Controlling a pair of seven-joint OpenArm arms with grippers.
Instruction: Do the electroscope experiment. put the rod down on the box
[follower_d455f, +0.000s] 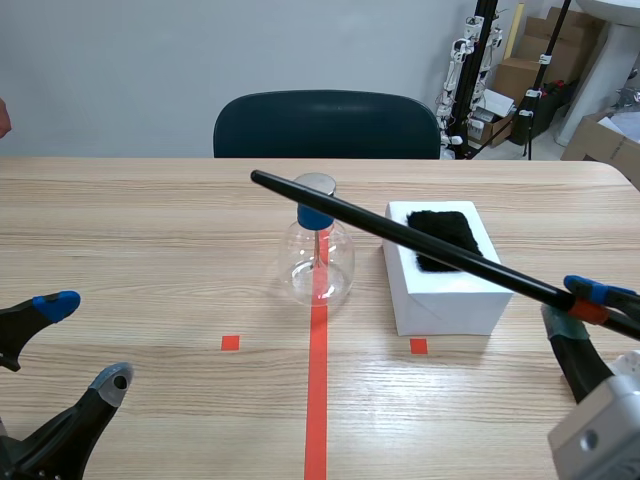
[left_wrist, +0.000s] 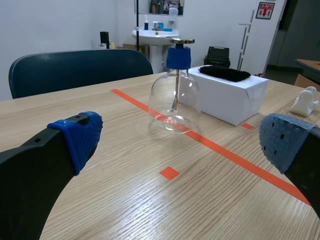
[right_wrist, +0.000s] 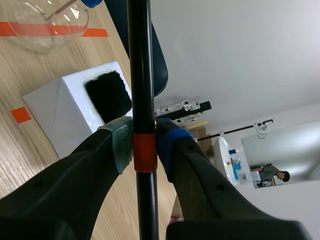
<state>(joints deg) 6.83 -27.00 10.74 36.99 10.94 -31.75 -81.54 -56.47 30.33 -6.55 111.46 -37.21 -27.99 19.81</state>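
A long black rod (follower_d455f: 400, 232) with an orange-red band is pinched at that band between the two pads of the right gripper (follower_d455f: 582, 306), which sits just off the near right corner of a white rectangular cardboard box (follower_d455f: 445, 295). From there the rod slants up and across the box, passing over the black furry cloth (follower_d455f: 435, 225) that lies on the box's lid. It appears to be held clear of both, though the gap is hard to judge. The rod's free end reaches past the box's left side, over the flat metal disc (follower_d455f: 318, 183) of the electroscope, a clear glass flask (follower_d455f: 320, 265) with a blue stopper (follower_d455f: 318, 215). Whether rod and disc touch cannot be told.

The flask stands just left of the box on the light wooden table (follower_d455f: 150, 230). The left gripper (follower_d455f: 85, 340) is well to the left of the box, nearer the robot, its fingers spread wide with nothing between them. A dark blue chair (follower_d455f: 325, 125) stands beyond the box, at the table's far edge.
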